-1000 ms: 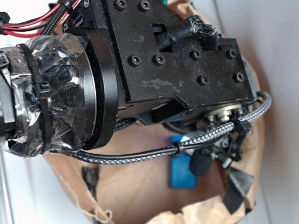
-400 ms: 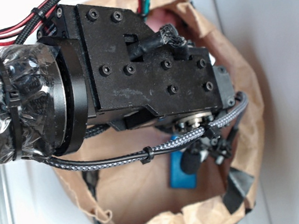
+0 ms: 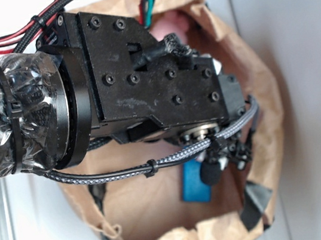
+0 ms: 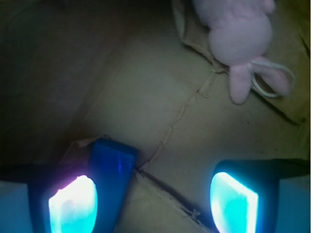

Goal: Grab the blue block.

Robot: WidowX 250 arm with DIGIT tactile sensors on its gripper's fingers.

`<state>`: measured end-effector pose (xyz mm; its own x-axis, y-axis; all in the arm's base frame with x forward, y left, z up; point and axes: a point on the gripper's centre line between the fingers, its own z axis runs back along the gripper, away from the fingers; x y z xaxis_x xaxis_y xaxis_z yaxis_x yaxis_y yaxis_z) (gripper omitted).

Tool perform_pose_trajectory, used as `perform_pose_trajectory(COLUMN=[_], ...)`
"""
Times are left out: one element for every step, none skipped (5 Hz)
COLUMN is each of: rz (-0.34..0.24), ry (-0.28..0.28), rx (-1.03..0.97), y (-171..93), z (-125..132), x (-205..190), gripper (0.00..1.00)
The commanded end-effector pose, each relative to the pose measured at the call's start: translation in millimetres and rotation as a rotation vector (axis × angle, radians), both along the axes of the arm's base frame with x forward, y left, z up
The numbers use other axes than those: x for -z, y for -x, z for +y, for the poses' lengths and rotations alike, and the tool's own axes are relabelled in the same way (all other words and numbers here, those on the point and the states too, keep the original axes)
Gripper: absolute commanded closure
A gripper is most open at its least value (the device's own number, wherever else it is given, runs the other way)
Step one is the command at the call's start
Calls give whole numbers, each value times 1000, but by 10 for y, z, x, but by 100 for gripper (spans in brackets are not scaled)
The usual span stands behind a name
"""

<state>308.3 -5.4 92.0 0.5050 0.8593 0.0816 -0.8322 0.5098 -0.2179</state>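
Note:
The blue block [image 4: 112, 167] lies on the brown paper floor of the bag, right beside my left fingertip [image 4: 73, 204]. My gripper [image 4: 153, 204] is open, with a wide gap between the glowing pads and only paper in the middle of it. In the exterior view the blue block [image 3: 195, 185] shows below the black arm, with the gripper [image 3: 215, 163] low over its upper end, mostly hidden by the wrist and cables.
A pink plush bunny [image 4: 241, 36] lies at the top right of the wrist view. The crumpled brown paper bag [image 3: 266, 116] rings the whole working area, with torn folds along its floor. A braided cable [image 3: 114, 174] loops under the arm.
The arm has shifted to the left and slightly down in the exterior view. The blue block has stayed where it was.

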Motion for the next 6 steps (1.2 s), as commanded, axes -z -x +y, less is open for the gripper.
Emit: perform_pose_trajectory(rz=[-94,-92,-94,-91,-98,-83], ry=[18,17,15,13,-13,-27], rx=[-75,-79,-63,-63,-44,-85], y=[-53,-67,-89,-120,-166,-253], z=[-117,-173,-308,-386,-476,-359], x=[-220,-190,-194,-175,-99,-11], gripper=[0,0,0,0,0,0])
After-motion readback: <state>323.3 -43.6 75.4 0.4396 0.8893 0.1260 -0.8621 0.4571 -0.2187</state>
